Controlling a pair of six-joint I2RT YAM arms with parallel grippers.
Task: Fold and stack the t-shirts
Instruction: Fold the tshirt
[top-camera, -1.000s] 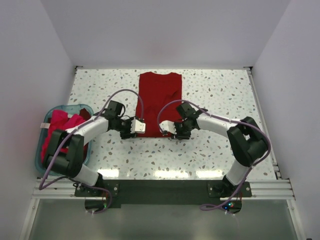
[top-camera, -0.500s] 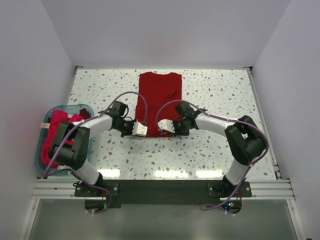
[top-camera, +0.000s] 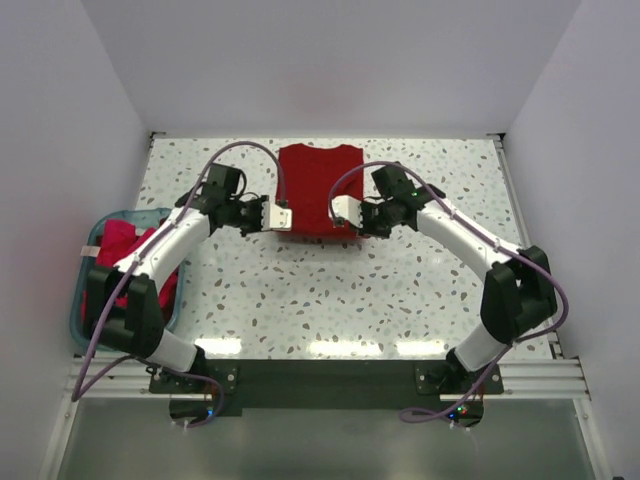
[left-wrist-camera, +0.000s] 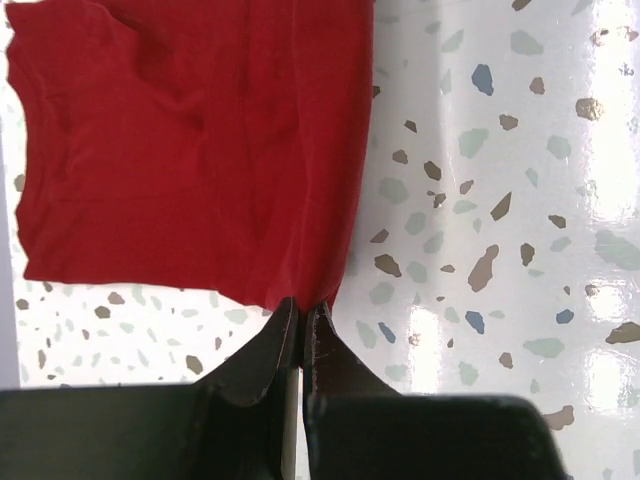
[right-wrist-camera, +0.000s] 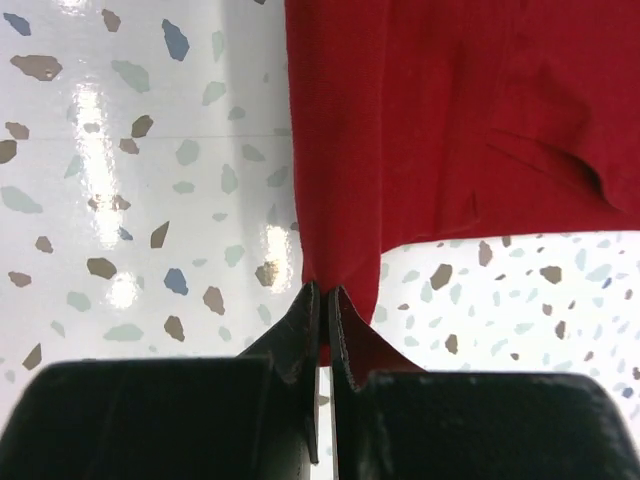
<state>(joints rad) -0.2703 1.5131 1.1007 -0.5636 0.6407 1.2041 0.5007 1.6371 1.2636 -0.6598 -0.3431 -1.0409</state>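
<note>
While my left gripper (left-wrist-camera: 303, 310) and right gripper (right-wrist-camera: 322, 292) clench one crimson shirt's (top-camera: 318, 185) near corners, it lies lengthwise toward the table's (top-camera: 430, 280) far edge.

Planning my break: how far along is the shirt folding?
Done: the crimson shirt is narrowed to a strip, sleeves folded in. In hand: left gripper and right gripper are each shut on a near hem corner, for the crosswise fold. Left: the pinkish-red shirts heaped in the teal basket; no stack shows yet.

Speckled terrazzo table (top-camera: 300, 290), teal plastic basket (top-camera: 77, 300) at left edge
</note>
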